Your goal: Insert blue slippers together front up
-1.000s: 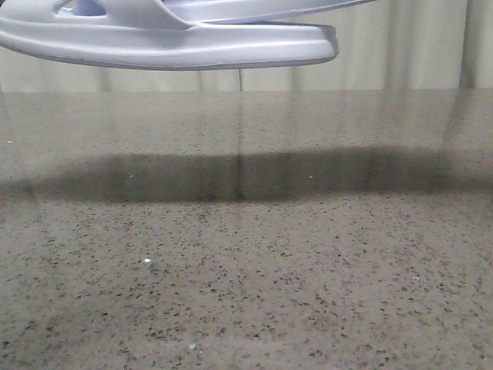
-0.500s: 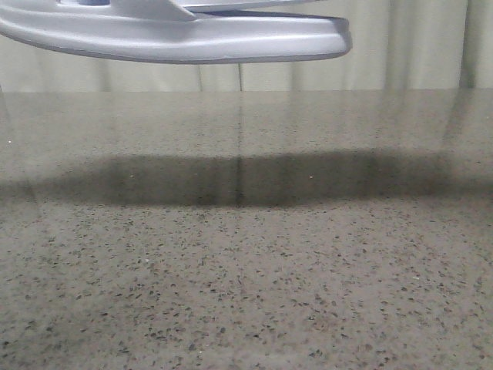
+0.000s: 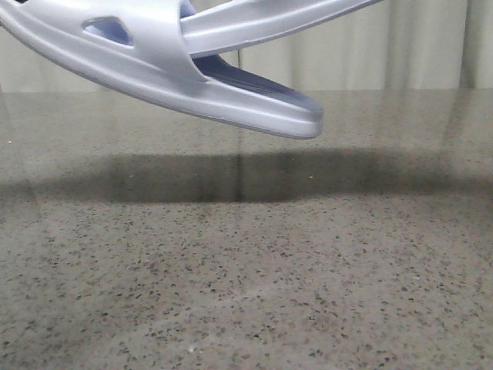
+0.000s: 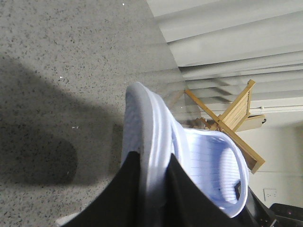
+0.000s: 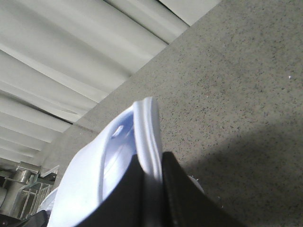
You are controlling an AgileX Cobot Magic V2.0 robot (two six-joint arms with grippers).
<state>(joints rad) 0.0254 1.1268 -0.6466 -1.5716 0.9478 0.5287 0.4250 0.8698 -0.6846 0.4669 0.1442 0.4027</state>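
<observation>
**Slippers aloft and meeting, nesting not finished**

Nearest the cameras, each arm grips one slipper by the edge of its sole. In the left wrist view the left end effector has its two dark fingers pressed on either side of a slipper's thick sole, clamped on it. Beyond that sole the strap opening and lined inside of a slipper show, lying close alongside. In the right wrist view the right end effector is likewise clamped on a sole rim, with the pale strap and footbed spreading away from the fingers.

Further out, the front view shows both blue slippers held in the air, well above the speckled table. One tilts with its end dipping toward the table's right half, its strap cutout visible. The second slipper crosses above it and appears to run under that strap, though how deep it sits cannot be told. Their shadow lies on the table below. A curtain hangs at the back.

By the look of it, pickup and bringing together are done. What seems left is pushing one fully into the other, squaring them, and checking that the fronts face up.
</observation>
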